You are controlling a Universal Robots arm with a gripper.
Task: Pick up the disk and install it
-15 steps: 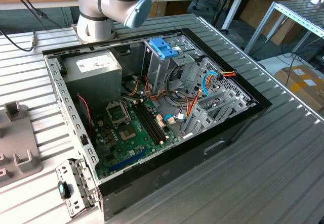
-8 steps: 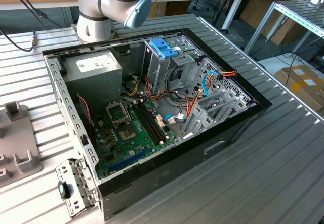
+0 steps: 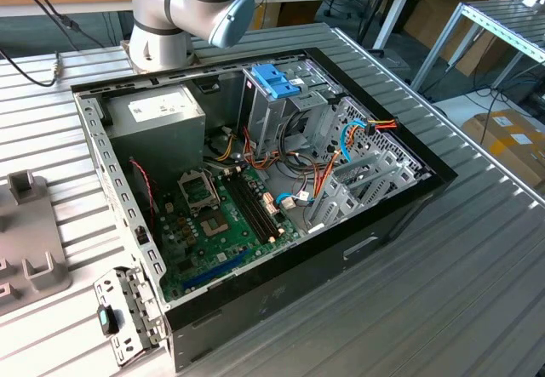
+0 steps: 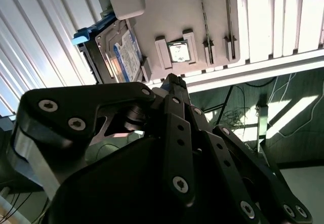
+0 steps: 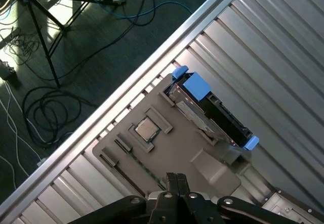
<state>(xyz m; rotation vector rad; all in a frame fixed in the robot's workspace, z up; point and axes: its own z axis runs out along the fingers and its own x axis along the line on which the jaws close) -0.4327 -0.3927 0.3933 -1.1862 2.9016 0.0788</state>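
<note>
We hover over the disk (image 5: 213, 112), pincer (image 5: 175, 177) closed on nothing.
Looks rigid, weighty, shock-sensitive: we'd grip its flat sides.

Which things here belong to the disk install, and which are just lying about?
Job:
disk, upright in the gray tray
gripper over the tray
open computer case

Lying about:
processor chip in the tray
floor cables
cardboard box
</note>
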